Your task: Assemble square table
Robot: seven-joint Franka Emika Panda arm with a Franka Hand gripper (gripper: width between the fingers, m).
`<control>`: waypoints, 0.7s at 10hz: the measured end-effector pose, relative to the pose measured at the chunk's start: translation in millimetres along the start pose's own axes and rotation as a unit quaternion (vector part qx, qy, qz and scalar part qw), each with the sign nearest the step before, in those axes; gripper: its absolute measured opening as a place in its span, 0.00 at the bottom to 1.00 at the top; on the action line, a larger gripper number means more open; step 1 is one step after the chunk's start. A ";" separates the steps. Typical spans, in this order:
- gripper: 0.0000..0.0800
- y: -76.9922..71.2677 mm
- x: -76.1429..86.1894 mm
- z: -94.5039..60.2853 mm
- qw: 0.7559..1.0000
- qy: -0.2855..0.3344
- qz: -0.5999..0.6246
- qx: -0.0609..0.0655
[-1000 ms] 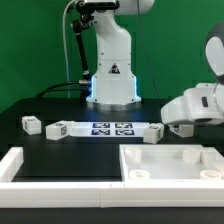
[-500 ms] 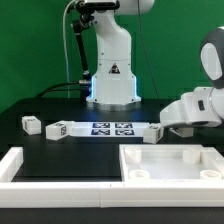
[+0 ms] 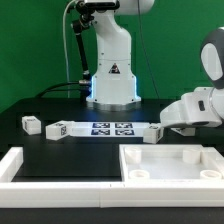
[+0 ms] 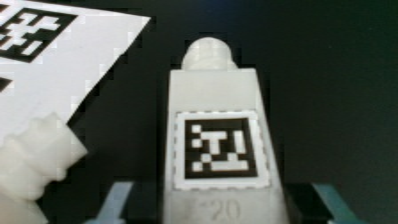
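My gripper (image 3: 166, 128) is down on the table at the exterior view's right, over a white table leg (image 3: 154, 132) that lies flat at the end of the marker board. In the wrist view this leg (image 4: 217, 120) fills the middle, tag up, and runs out from between my fingers (image 4: 118, 203), which sit close against its two sides. The gripper (image 4: 219, 205) is shut on it. The square table panel (image 3: 150, 158), white with a raised rim, lies in front of the gripper. Two more legs (image 3: 30, 125) (image 3: 57, 128) lie at the exterior view's left.
The marker board (image 3: 110, 128) lies mid-table, and its corner (image 4: 71, 60) shows beside the held leg. Long white border bars (image 3: 20, 165) frame the front. The robot base (image 3: 110, 75) stands behind. A white ribbed part (image 4: 36, 160) lies close to the leg.
The gripper has sunk slightly onto the leg at the exterior view's right. The panel, the other legs and the board have not moved.
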State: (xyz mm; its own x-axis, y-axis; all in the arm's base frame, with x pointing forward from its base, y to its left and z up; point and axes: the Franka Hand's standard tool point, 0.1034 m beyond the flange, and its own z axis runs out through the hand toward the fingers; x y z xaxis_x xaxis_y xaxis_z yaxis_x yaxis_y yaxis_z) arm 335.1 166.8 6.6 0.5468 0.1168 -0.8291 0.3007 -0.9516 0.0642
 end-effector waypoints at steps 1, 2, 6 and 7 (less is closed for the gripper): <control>0.36 0.0 0.0 0.0 1.000 0.000 0.000 0.000; 0.36 0.0 0.0 0.0 1.000 0.000 0.000 0.000; 0.36 0.0 0.0 0.0 1.000 0.000 0.000 0.000; 0.36 0.4 0.6 -2.1 1.000 0.002 0.000 0.001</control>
State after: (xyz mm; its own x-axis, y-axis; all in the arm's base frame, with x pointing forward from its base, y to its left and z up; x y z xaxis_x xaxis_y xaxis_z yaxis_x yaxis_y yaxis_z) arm 337.2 167.0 7.3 0.5496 0.1171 -0.8271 0.2993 -0.9520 0.0641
